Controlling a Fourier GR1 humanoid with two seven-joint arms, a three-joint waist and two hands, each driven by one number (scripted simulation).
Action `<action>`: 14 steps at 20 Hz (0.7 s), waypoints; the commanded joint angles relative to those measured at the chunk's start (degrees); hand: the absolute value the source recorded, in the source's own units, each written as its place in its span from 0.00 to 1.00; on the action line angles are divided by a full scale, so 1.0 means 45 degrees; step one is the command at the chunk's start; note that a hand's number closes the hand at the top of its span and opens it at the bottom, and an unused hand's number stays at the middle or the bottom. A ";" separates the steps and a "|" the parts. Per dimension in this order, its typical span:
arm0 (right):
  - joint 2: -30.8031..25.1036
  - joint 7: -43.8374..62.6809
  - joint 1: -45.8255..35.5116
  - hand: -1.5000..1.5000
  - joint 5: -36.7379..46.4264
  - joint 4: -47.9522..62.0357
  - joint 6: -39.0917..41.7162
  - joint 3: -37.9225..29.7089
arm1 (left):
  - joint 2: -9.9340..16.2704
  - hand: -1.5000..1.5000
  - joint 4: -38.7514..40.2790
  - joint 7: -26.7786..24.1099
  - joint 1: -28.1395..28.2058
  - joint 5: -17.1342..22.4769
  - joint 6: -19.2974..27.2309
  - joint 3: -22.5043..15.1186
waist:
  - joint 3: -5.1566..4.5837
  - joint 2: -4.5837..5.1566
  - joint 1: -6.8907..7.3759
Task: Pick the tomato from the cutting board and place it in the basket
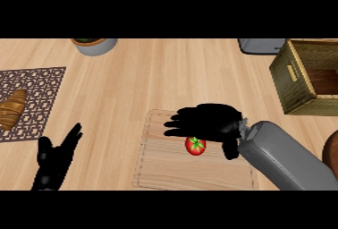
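Over cutting board (191, 167), our right hand (210, 120) hovers palm-down, fingers spread, nothing clamped. Tomato (195, 146) lies on board just beneath hand, partly covered by fingers. Our left hand (56, 161) rests open at lower left on worktop (165, 76). Basket (310, 80) stands far right, well apart from tomato.

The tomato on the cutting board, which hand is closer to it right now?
Right. The right hand is directly over the tomato; the left hand rests far off by the view's lower left edge.
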 commanded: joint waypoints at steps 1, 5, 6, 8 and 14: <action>0.0431 0.0101 0.0450 0.00 0.0348 -0.0401 0.0280 -0.0105 | -0.0142 0.50 0.0979 -0.0203 0.0402 0.0139 -0.0473 0.0209 | -0.0128 0.0051 -0.0044; 0.0399 -0.0824 0.0694 0.00 0.1039 0.0276 -0.0528 -0.0188 | -0.0290 0.50 0.0682 0.0656 -0.0025 -0.0091 -0.0312 0.0155 | -0.0125 0.0065 -0.0047; 0.1579 0.0124 0.0063 0.00 0.1223 0.0790 -0.0119 0.0002 | -0.0402 0.50 0.1171 0.0132 -0.0094 0.0033 -0.0442 0.0343 | -0.0130 0.0074 0.0001; 0.1134 -0.0685 0.0598 0.00 0.1749 0.1329 -0.1050 0.0180 | -0.0726 0.50 0.0316 0.0565 0.0438 -0.0322 -0.0197 -0.0255 | -0.0122 0.0073 0.0034; 0.1413 -0.0424 0.0603 0.00 0.3040 0.2273 -0.1359 0.0571 | -0.0209 0.50 0.0010 -0.0191 0.1391 -0.0134 -0.0825 0.0399 | -0.0122 0.0077 0.0141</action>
